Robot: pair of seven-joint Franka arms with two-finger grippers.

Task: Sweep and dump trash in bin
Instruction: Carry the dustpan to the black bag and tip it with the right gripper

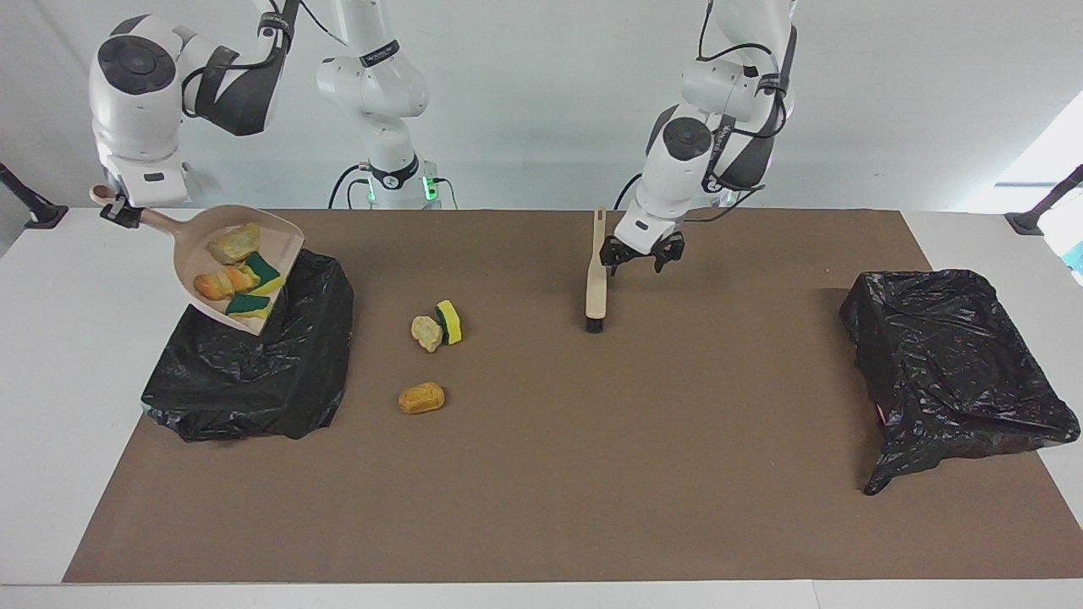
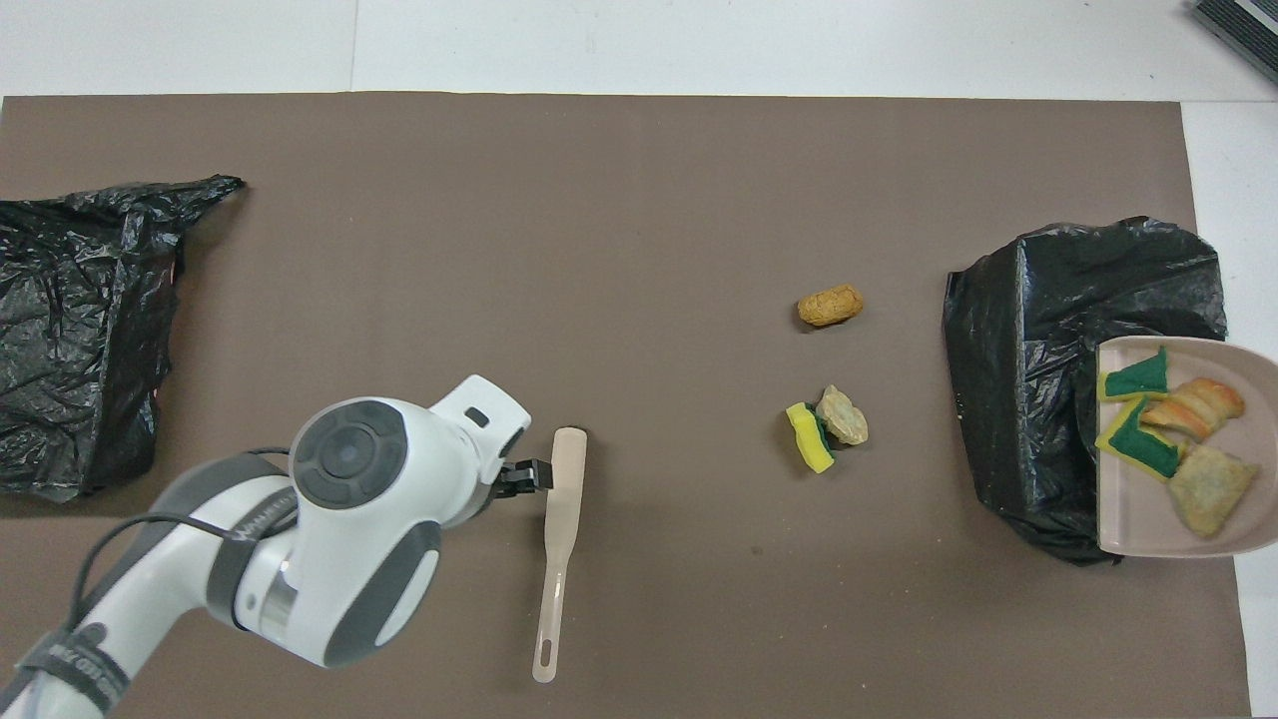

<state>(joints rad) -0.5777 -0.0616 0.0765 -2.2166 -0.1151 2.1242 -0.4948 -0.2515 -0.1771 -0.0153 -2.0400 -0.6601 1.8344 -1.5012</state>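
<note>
My right gripper is shut on the handle of the beige dustpan, which hangs tilted over the black-bagged bin. Several pieces of trash lie in the pan: yellow-green sponges and bread-like lumps. On the mat beside the bin lie a sponge chunk, a beige lump and an orange lump. My left gripper is open and holds nothing. It hangs just beside the wooden brush, whose bristle end is on the mat and whose handle points toward the robots.
A second crumpled black bag sits at the left arm's end of the brown mat. White table shows around the mat's edges.
</note>
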